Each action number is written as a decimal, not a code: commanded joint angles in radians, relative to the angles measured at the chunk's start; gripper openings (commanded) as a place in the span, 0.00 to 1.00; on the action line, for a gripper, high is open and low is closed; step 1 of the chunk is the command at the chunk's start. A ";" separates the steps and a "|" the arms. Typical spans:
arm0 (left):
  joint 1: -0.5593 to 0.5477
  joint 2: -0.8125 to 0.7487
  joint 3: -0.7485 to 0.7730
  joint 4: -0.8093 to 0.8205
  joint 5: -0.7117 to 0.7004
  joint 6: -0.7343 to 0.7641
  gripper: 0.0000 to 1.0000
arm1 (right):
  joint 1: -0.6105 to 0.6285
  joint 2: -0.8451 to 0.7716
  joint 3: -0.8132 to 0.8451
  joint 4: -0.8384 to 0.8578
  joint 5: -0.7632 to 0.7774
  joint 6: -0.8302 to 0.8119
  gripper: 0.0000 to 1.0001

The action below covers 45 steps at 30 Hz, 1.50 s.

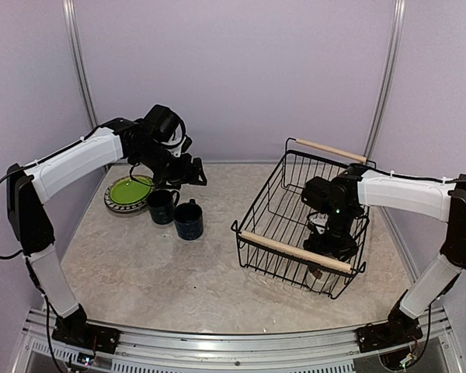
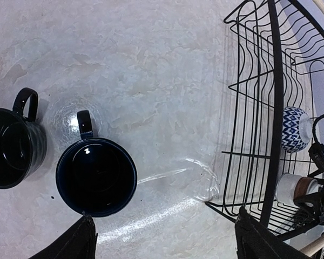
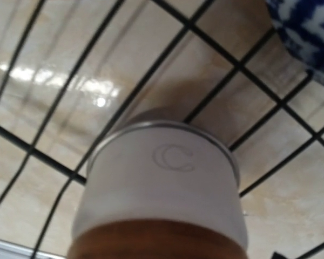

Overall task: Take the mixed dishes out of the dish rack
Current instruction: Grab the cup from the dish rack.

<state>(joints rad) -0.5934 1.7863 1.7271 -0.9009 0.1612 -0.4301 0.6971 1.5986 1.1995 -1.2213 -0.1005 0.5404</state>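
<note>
Toward ten o'clock on the table [image 1: 140, 264] lies the lime green plate [image 1: 130, 191]. One dark blue mug [image 1: 163, 206] stands just beside the plate's four-o'clock edge, and a second dark blue mug [image 1: 189, 220] stands near that one. Both mugs are upright.

The left gripper [image 2: 165, 216] hangs above the mugs with its jaws spread wide and nothing held between them.

At three o'clock stands the dish rack [image 1: 258, 208], with one wooden handle [image 1: 295, 250] at its near rim and the other [image 1: 330, 149] at its far rim. Bare tabletop lies between the mugs and the rack, while the rack's five-o'clock corner sits close to the table's right edge.

The right gripper [image 1: 326, 247] is down inside the rack, and the wires and its own wrist hide its fingers overhead.

The left wrist view, looking through the rack wall, shows the blue-white bowl [image 2: 296, 128] and the small metal cup [image 2: 292, 188] lying near each other. The right wrist view is filled by the cup, which is stamped with a C and rests on the wire floor. The bowl is at one o'clock from it. No fingers appear there, so I cannot tell how the jaws stand.
</note>
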 commanded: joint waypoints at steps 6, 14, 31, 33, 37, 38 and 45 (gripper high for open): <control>0.010 -0.017 -0.017 0.020 -0.011 -0.004 0.85 | 0.005 -0.013 -0.024 0.007 -0.008 -0.021 0.66; 0.014 -0.022 -0.027 0.031 -0.016 -0.003 0.86 | 0.005 -0.061 0.044 0.024 0.020 0.000 0.44; 0.033 -0.048 -0.060 0.073 0.004 -0.006 0.86 | -0.013 -0.339 0.026 0.583 0.238 0.076 0.00; 0.033 -0.055 -0.066 0.081 0.011 -0.003 0.86 | -0.016 -0.416 -0.027 0.698 0.269 0.070 0.00; 0.040 -0.080 -0.088 0.120 0.067 -0.009 0.86 | -0.015 -0.576 -0.225 1.050 0.222 0.016 0.00; 0.042 -0.094 -0.103 0.144 0.090 -0.012 0.87 | -0.016 -0.602 -0.255 1.116 0.202 0.006 0.00; 0.052 -0.169 -0.213 0.319 0.330 -0.043 0.87 | -0.016 -0.560 -0.289 1.362 -0.025 -0.035 0.00</control>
<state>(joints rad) -0.5503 1.6733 1.5684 -0.7189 0.3149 -0.4503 0.6888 0.9905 0.9131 -0.1040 0.0288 0.5434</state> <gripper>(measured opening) 0.874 0.690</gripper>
